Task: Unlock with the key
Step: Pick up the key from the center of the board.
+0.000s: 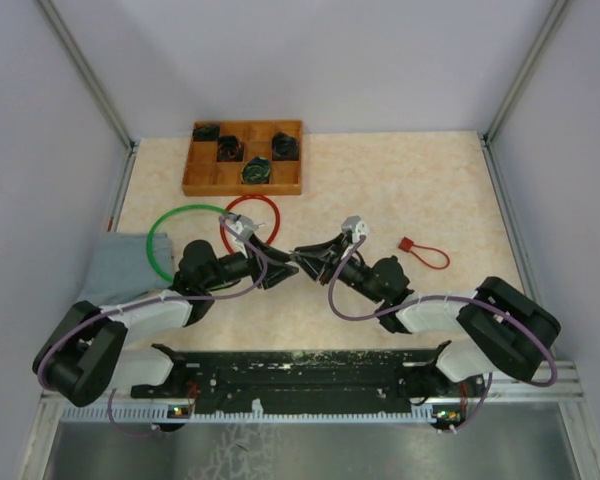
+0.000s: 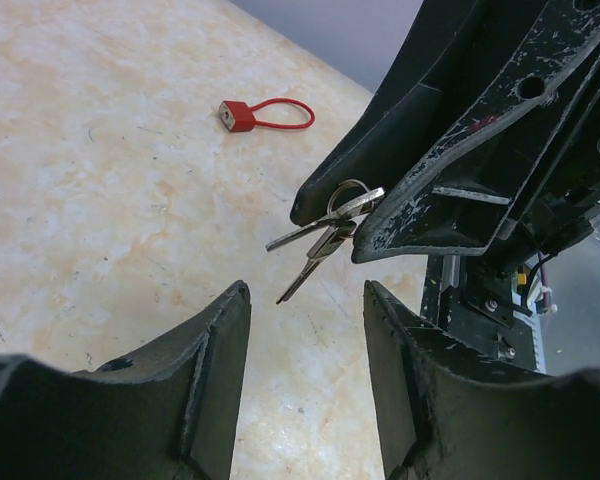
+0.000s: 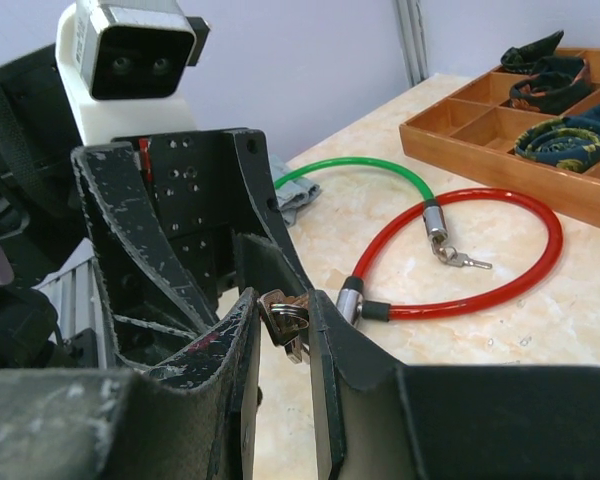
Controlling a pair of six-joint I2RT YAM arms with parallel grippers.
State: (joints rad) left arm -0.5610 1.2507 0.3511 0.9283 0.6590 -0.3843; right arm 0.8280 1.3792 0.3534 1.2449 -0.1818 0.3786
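1. Two grippers meet above the middle of the table (image 1: pixel 410 180). We see the left gripper (image 2: pixel 305 295) with its fingers spread apart and holding nothing. The right gripper (image 3: pixel 283 310) is pinched tight on a bunch of keys (image 2: pixel 325 235).
2. One wooden tray (image 1: pixel 210 187) sits at the far left; we count four dark bundles (image 1: pixel 255 172) in its compartments.
3. One grey cloth (image 1: pixel 120 265) lies by the left arm.
4. Two cable loops lie before the tray: a green loop (image 3: pixel 370 162) and a red loop (image 3: pixel 450 307), the former with one small key (image 3: pixel 470 261) at its lock.
5. One small red padlock (image 2: pixel 238 116) lies alone, well to the right of the grippers.
6. Two keys, as far as we can tell, hang on that bunch.
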